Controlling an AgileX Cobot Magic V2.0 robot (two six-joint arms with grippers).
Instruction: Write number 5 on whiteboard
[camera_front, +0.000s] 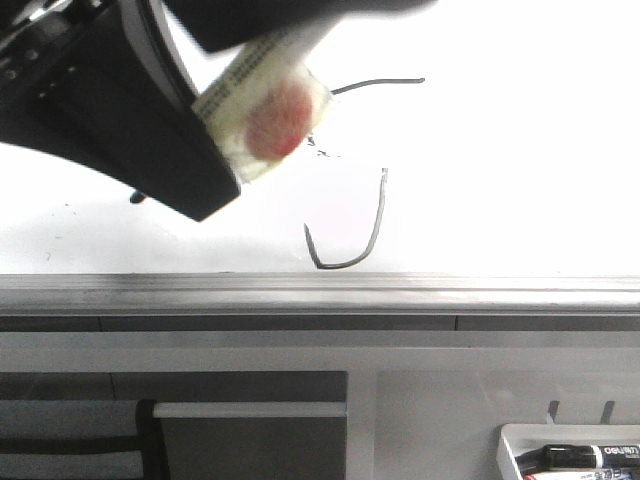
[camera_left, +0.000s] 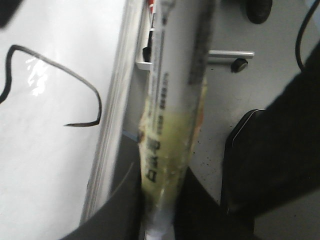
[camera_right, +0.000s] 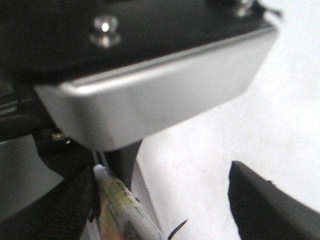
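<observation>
**Figure fully drawn; left stroke lost in glare**

The left hand (camera_front: 225, 150) is clamping a marker (camera_left: 172, 130) wrapped in yellowish tape, its barrel lying between the dark fingers (camera_left: 260, 165) in the left wrist view. In the front view the marker's taped end, with a blurred red patch, is sitting at about 10 o'clock from the drawn hook. The right hand is not showing clearly anywhere: dark shapes are edging the right wrist view, but I cannot tell how its jaws are standing.

The number 5 (camera_front: 370, 225) is lying on the whiteboard (camera_front: 530, 170) as one joined black figure, its joining strokes washed out by glare in the front view: a slanted top bar at 12 o'clock, and a long downstroke curling into a hook just above the grey rail (camera_front: 320, 285). A few faint flecks are sitting between them, close by the marker's end.

Judging from this, the writing is done, with the short left stroke joining bar to tail apparently missing or hidden behind the marker. The next move would be moving the hand away from the finished 5, without smearing the wet lines.

Readable writing: the black marker (camera_front: 590, 457) in the white tray (camera_front: 515, 440) at 5 o'clock is bearing "deli". Print is running along the held marker's barrel, too blurred to read.
</observation>
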